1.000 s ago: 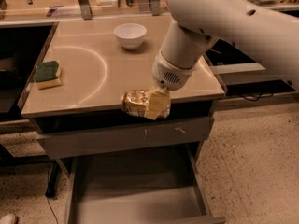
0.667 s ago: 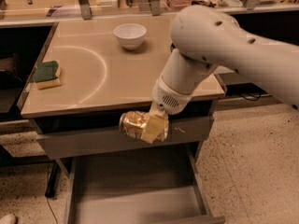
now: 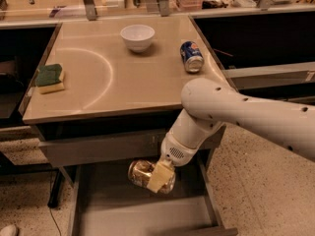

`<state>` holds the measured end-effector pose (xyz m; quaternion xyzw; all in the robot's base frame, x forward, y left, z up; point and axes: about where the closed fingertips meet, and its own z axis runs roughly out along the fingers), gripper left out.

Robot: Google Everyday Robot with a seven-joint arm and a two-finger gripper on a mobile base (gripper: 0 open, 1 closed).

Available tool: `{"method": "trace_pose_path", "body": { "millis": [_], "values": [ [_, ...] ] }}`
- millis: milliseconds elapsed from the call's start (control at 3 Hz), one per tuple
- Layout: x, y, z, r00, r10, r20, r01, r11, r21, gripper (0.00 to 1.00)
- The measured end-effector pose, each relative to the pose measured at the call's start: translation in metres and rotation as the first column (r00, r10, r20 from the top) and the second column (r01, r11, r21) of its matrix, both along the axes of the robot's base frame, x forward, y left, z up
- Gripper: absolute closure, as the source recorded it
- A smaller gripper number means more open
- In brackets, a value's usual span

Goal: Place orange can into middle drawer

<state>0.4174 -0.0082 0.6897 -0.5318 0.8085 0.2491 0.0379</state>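
Grip looks sound: the orange can lies on its side, pinched in the gripper, and hangs low over the open drawer, just below the closed drawer front. I judge this is the lowering step, with the release not yet made. To do it well I would bring the can straight down until it meets the grey drawer bottom, keep it near the middle and off the side walls, and only then let the fingers part. Dropped from here it would likely roll. From this angle I cannot tell how much gap is left under the can, so I would go slowly. My arm reaches in from the right under the table edge, and the wrist is close to that upper front. On the beige top sit a bowl, a blue can lying down and a sponge, all well apart. Speckled floor lies to the right
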Motion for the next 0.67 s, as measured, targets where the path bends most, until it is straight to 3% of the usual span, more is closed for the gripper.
{"method": "trace_pose_path", "body": {
  "millis": [667],
  "values": [
    [-0.0074,0.0046,-0.0175,0.9995,-0.013,-0.029,0.014,1.000,0.012,1.00]
  ]
}}
